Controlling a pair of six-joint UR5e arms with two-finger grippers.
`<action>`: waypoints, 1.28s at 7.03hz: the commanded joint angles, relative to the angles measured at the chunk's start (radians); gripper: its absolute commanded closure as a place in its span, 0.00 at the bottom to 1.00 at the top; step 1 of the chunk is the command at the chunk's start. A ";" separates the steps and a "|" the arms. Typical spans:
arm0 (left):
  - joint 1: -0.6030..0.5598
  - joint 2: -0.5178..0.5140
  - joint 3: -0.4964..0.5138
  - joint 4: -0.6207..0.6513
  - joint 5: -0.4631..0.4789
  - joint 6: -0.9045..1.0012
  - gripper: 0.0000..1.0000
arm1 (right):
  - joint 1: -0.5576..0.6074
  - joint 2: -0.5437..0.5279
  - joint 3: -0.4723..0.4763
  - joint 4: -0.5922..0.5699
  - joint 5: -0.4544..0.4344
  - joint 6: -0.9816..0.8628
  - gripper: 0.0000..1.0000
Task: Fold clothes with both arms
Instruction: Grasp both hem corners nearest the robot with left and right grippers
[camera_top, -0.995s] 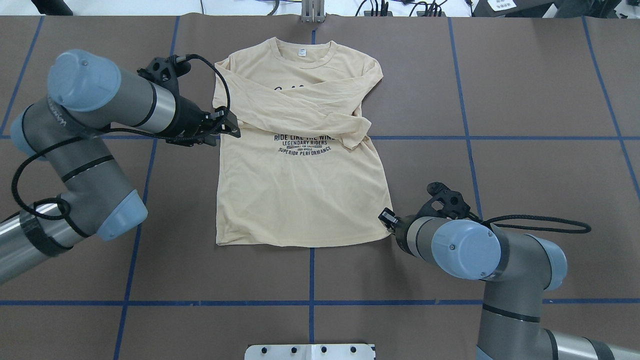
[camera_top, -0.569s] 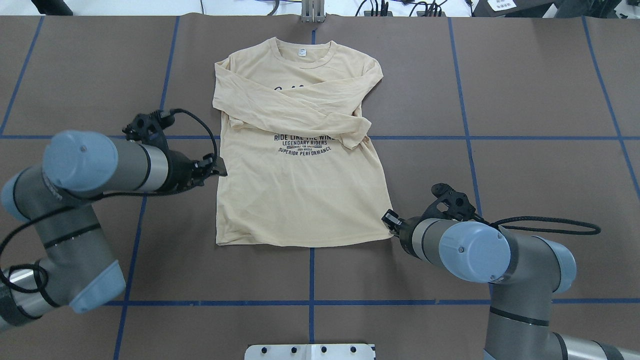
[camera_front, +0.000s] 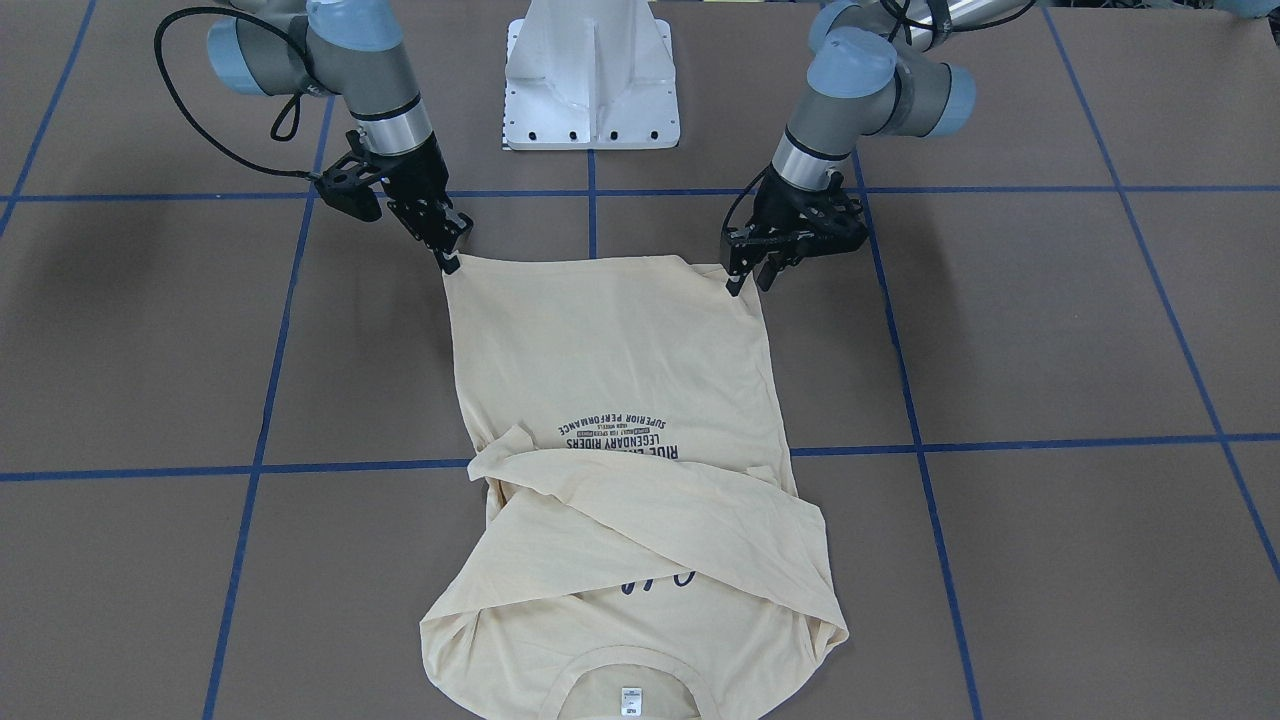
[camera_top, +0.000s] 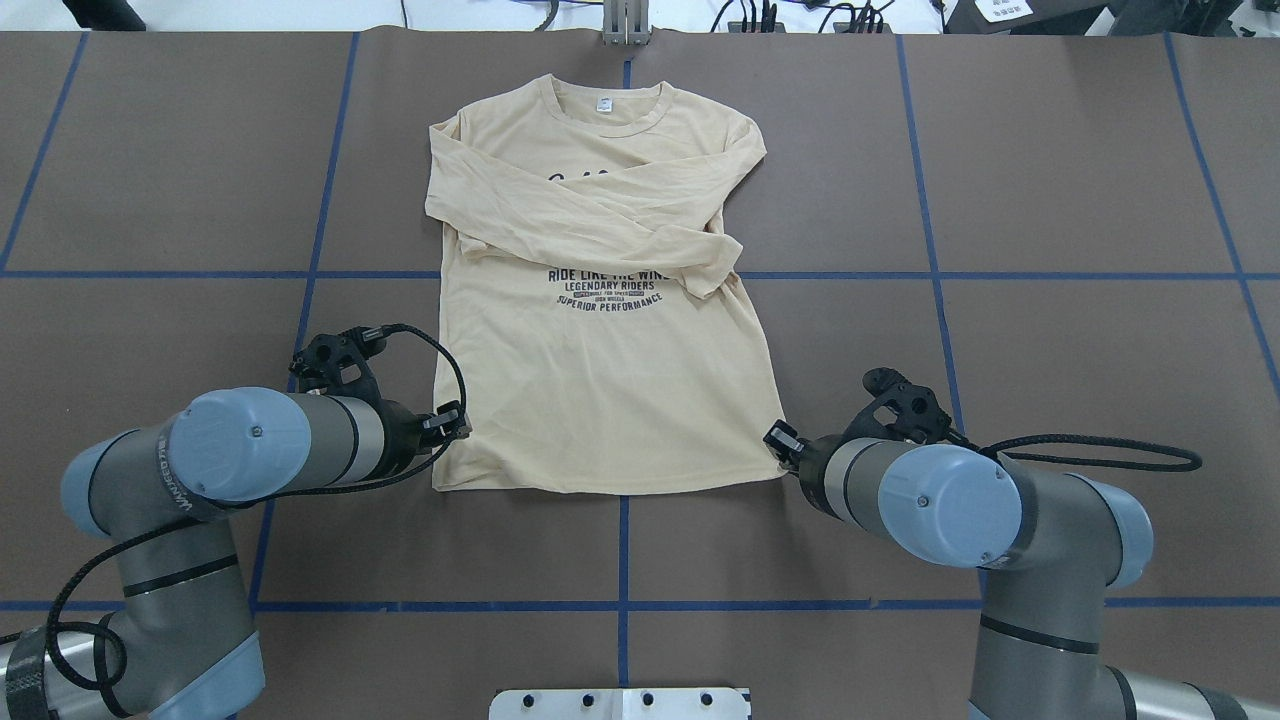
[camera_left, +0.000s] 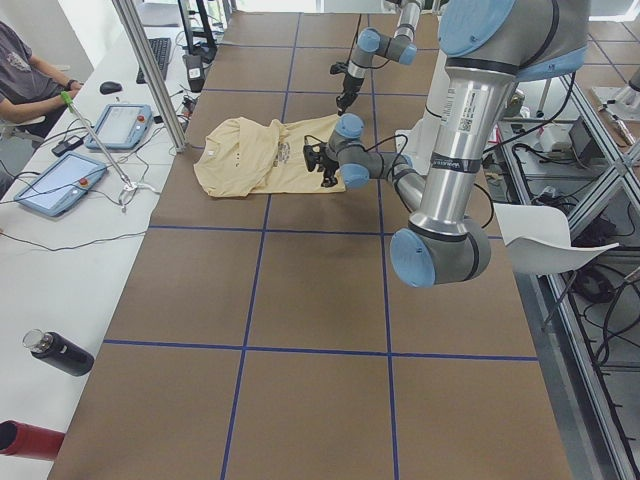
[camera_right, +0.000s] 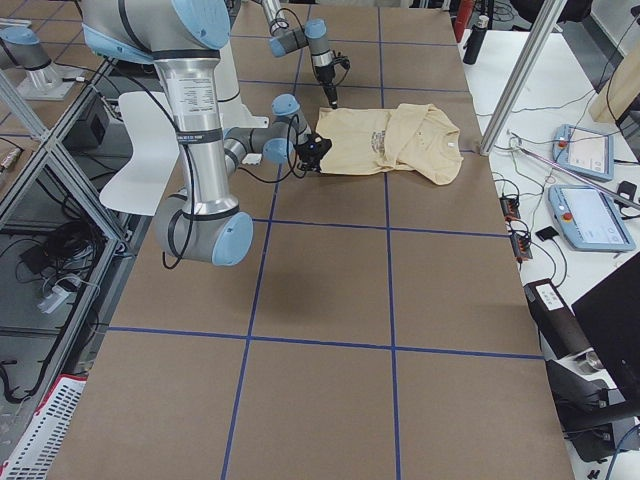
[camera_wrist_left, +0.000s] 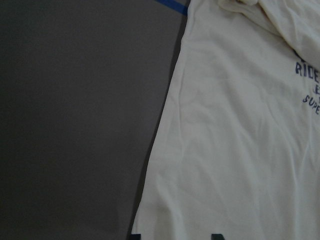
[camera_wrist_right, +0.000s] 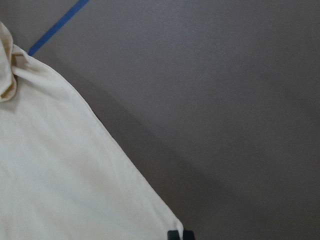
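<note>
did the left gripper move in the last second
Yes. In the overhead view the left gripper crossed the blue tape line toward the robot, going from beside the sleeve of the shirt to its near hem corner.

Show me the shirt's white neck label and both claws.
small white fabric neck label (camera_top: 604, 103): overhead view, its centre.
black two-finger left claw (camera_front: 748, 286): front-facing view, between fingertips.
black two-finger right claw (camera_front: 451, 263): front-facing view, between fingertips.
</note>
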 joint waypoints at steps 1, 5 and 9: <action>0.014 -0.001 -0.022 0.072 -0.004 -0.003 0.48 | -0.002 0.000 -0.001 0.000 0.000 0.000 1.00; 0.047 0.000 -0.030 0.094 -0.008 -0.042 0.51 | -0.008 0.002 -0.006 0.000 -0.002 0.002 1.00; 0.049 0.000 -0.036 0.094 -0.009 -0.075 0.97 | -0.013 0.006 -0.007 0.000 -0.002 0.003 1.00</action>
